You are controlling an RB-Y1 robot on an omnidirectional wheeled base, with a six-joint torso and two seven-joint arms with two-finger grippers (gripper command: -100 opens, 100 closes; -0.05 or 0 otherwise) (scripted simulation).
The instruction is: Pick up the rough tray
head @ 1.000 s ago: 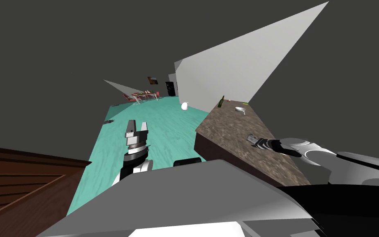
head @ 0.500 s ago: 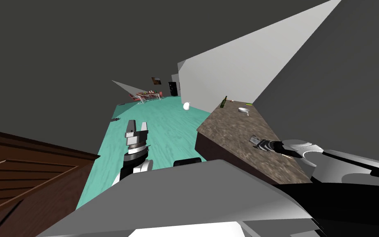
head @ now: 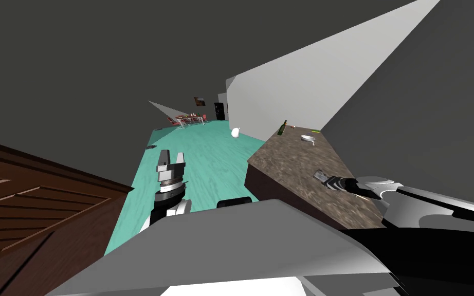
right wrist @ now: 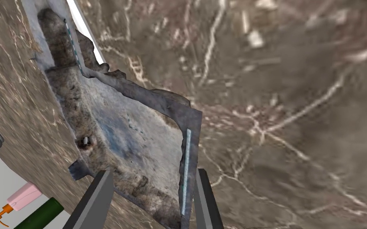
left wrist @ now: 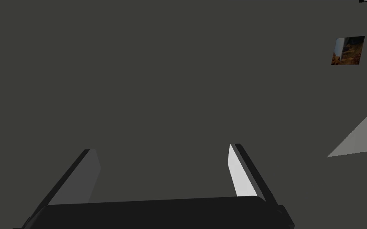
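Note:
The rough tray (right wrist: 139,135) is a grey-brown, mottled slab with a raised, ragged rim. It hangs over the brown stone countertop (right wrist: 290,99), tilted away from my hand. My right gripper (right wrist: 153,171) is shut on its near end, one finger pressing each side. In the head view the right gripper (head: 318,176) reaches out over the countertop (head: 292,159) at the right. My left gripper (head: 171,160) is held up over the teal floor, and its fingers (left wrist: 238,175) stand wide open with nothing between them.
A dark wooden cabinet (head: 35,205) is close on the left. Far along the countertop stand a green bottle (head: 282,127) and a white dish (head: 308,137). A white object (head: 236,132) lies on the teal floor (head: 205,159). Past the tray's edge are a pink dispenser (right wrist: 19,197) and a green cylinder (right wrist: 39,214).
The whole head view has swung: the wooden cabinet has grown at the left and the far room has slid right, so I have turned. Both grippers keep their poses.

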